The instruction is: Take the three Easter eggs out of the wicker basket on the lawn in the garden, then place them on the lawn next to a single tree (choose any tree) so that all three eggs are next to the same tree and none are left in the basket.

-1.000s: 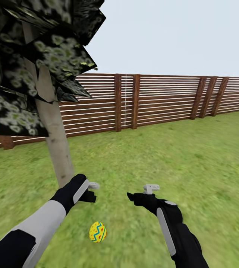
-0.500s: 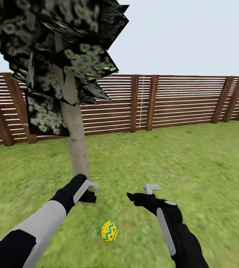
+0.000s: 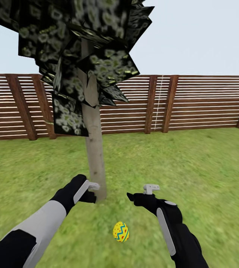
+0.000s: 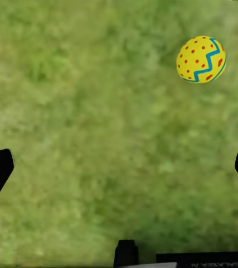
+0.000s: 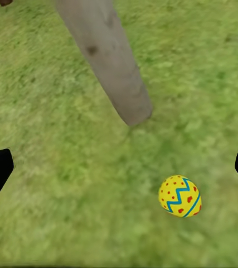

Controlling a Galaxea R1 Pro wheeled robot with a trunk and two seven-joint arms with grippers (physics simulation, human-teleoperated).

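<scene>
One Easter egg (image 3: 120, 232), blue-zigzagged with red dots, lies on the lawn (image 3: 194, 167) near the tree (image 3: 96, 163), at 5 o'clock from its trunk; left pincer (image 3: 92, 191) and right pincer (image 3: 141, 192) hang released and empty, so further eggs are best set equally close.

both arms reach forward and low in the head view, bent inward at the wrists so the two grippers face each other with a gap between them. left gripper (image 3: 93, 191): white finger pointing toward the right arm, jaws spread wide in its wrist view, nothing between them. right gripper (image 3: 143, 191): white finger raised, jaws likewise spread wide, nothing held.
</scene>
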